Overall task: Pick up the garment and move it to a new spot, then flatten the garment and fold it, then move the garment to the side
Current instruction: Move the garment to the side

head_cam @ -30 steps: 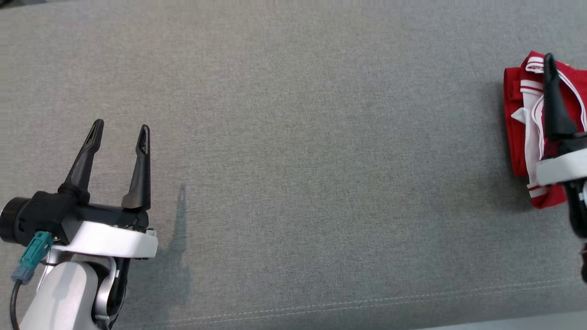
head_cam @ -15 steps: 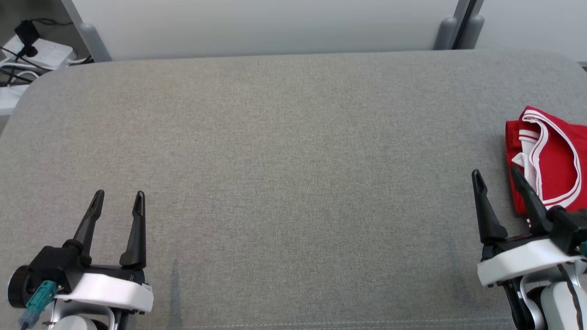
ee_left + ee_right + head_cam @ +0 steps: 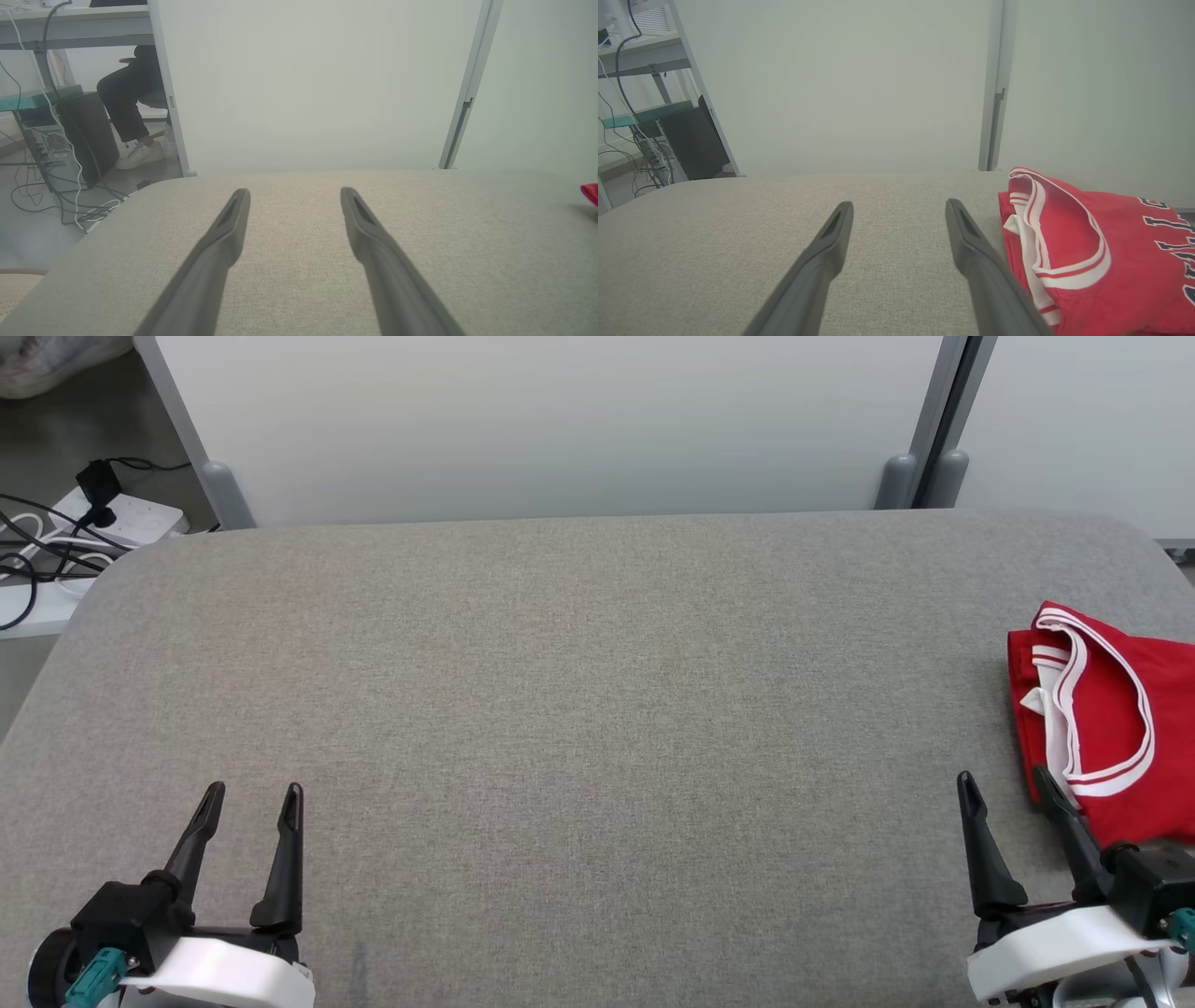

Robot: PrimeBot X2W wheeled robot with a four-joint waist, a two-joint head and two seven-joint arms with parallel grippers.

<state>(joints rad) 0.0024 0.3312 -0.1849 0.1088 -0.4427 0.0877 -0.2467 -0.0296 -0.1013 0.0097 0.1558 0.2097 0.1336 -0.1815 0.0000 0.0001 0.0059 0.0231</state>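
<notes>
Lying folded on table: garment

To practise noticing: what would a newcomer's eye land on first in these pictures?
The folded red jersey with white trim, lying at the right edge of the grey padded table. Next, the right gripper just beside it and the left gripper far off at the table's left, both with jaws apart and empty.
</notes>
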